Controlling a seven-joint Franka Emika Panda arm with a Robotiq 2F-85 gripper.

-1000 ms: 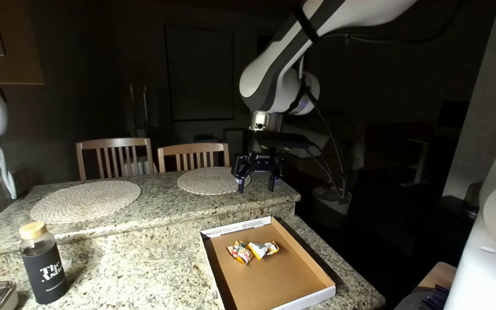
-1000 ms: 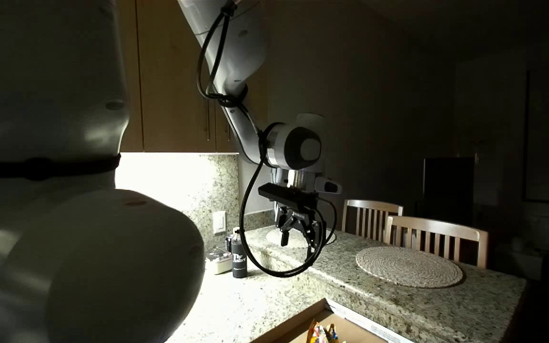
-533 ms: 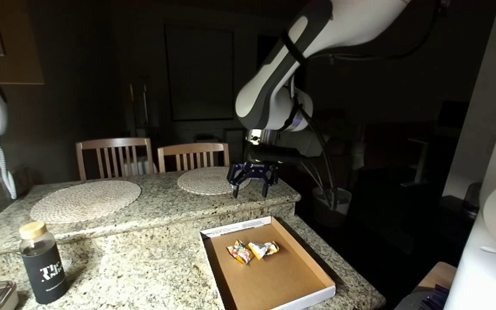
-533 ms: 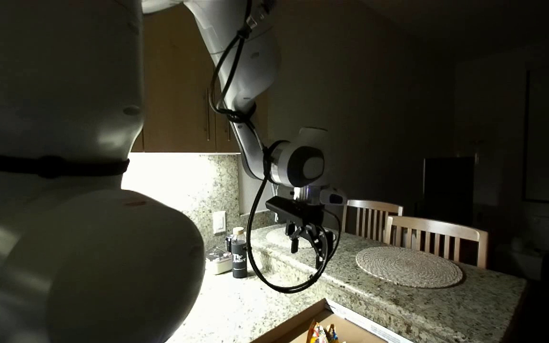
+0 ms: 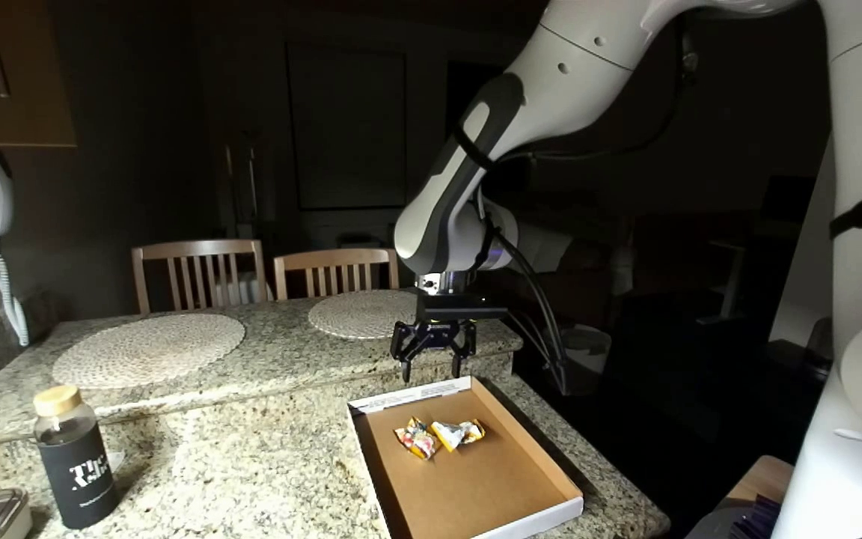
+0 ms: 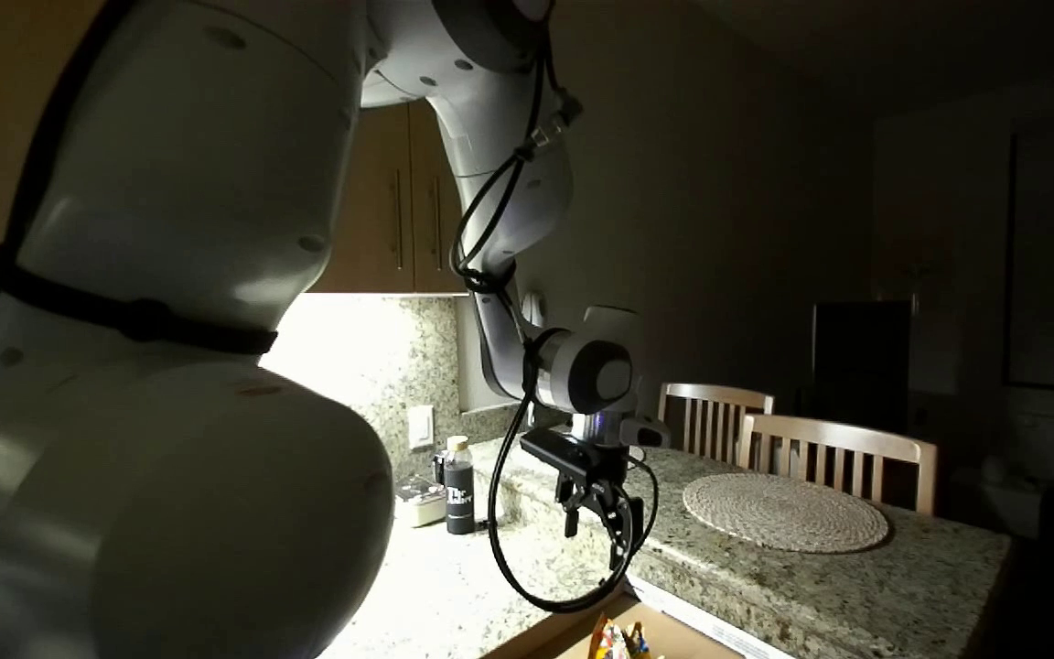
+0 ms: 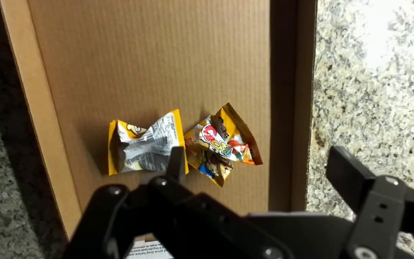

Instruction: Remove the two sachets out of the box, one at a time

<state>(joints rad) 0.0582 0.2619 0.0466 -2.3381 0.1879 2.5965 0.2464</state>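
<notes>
Plainly two sachets (image 7: 153, 147) (image 7: 225, 142) in one box (image 7: 156, 54); one claw (image 5: 431, 371) above, wide agape.

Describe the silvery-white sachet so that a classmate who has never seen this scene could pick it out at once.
On the lower speckled counter sits a shallow box with brown cardboard inside. In it, at left in the wrist view, lies the silvery-white sachet, yellow at both ends. Its pale, finely printed face sets it apart from the colourful sachet close beside it.

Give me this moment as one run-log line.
gripper: open, empty | silver-faced sachet: in box | colourful sachet: in box, beside it | removed: none
</notes>
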